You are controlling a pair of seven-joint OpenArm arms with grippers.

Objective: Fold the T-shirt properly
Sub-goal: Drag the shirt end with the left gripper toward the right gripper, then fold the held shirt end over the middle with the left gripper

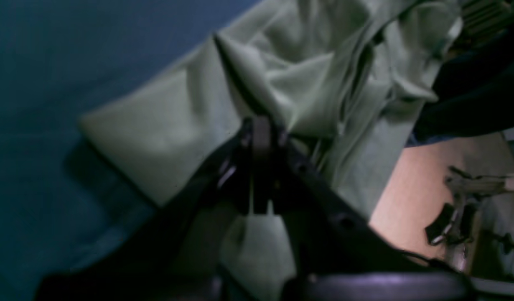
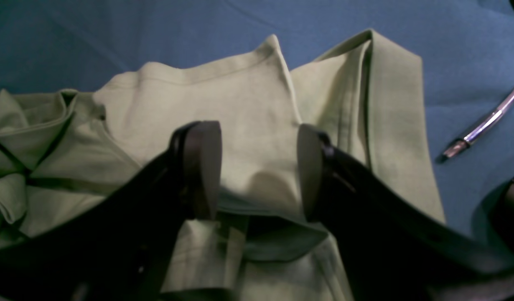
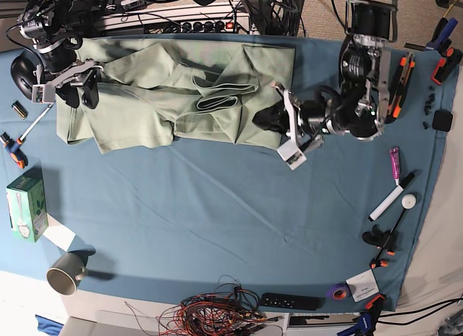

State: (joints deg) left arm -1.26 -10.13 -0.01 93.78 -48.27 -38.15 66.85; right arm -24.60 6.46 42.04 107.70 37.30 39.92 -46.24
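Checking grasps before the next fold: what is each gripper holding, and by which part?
The left gripper is shut above the T-shirt, holding nothing. The right gripper is open above it, holding nothing.

Plain sage-green T-shirt (image 3: 166, 97) on plain teal-blue tablecloth (image 3: 217, 220)

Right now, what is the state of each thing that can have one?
T-shirt: crumpled, not folded, lying on the tablecloth.
Left gripper: shut, over the T-shirt.
Right gripper: open, over the T-shirt.
Mug: lying on its side.
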